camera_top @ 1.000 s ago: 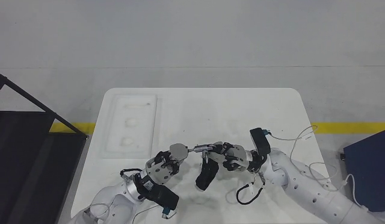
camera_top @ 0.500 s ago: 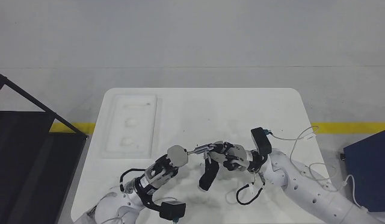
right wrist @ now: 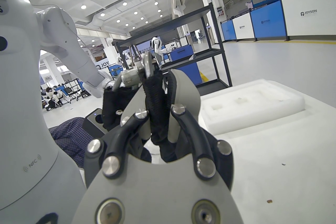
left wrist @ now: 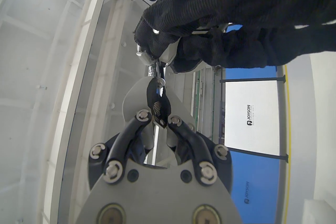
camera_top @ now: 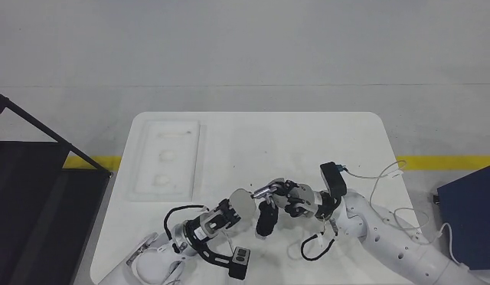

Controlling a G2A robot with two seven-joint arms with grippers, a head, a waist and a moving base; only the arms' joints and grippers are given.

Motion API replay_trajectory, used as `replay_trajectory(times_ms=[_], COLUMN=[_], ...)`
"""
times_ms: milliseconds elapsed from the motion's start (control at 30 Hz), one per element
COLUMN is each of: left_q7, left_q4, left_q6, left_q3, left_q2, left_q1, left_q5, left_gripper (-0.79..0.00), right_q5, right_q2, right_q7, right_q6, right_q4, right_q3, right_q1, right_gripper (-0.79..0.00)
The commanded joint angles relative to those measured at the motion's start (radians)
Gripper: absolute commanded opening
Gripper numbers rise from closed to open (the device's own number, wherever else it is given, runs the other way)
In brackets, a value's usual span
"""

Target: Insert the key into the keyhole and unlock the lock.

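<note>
We've got the silver metal chain lock with its black fabric sleeve pinched in the right gripper (right wrist: 162, 75), held off the white table (camera_top: 306, 147) near its front middle. The left gripper (left wrist: 157, 100) clamps the black-headed key (left wrist: 158, 108), whose metal tip touches the lock's end. We can't tell how deep it sits.

The robot has smooth white arms (camera_top: 383, 235) with thin black and white cables (camera_top: 310, 247), and the left gripper (left wrist: 157, 93) and right gripper (right wrist: 153, 72) are grey, with black curved bars, shiny round screws (left wrist: 207, 172) and grey fingers.
</note>
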Motion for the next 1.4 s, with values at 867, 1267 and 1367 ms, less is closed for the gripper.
replay_trajectory(times_ms=[867,1267,1367], left_q7=[0.316,0.262,0.230], left_q4=[0.149,0.155,0.156], left_q6=[0.235,0.072,0.037], left_q3=[-0.249,-0.176,-0.166], left_q2=[-0.127,-0.184,-0.189], left_q1=[-0.024,-0.019,-0.020], left_q5=[-0.001,-0.001,-0.001], left_gripper=[-0.785,0.000,0.000], right_q5=[-0.005,-0.008,-0.011], right_q2=[0.006,0.010,0.011], right_q7=[-0.035,-0.046,-0.049], right_q6=[0.000,0.000,0.000], right_q4=[-0.006,-0.004,-0.003], right_q3=[-0.008,-0.006,-0.005], right_q1=[0.002,0.002,0.002], right_gripper=[-0.785,-0.785,-0.785])
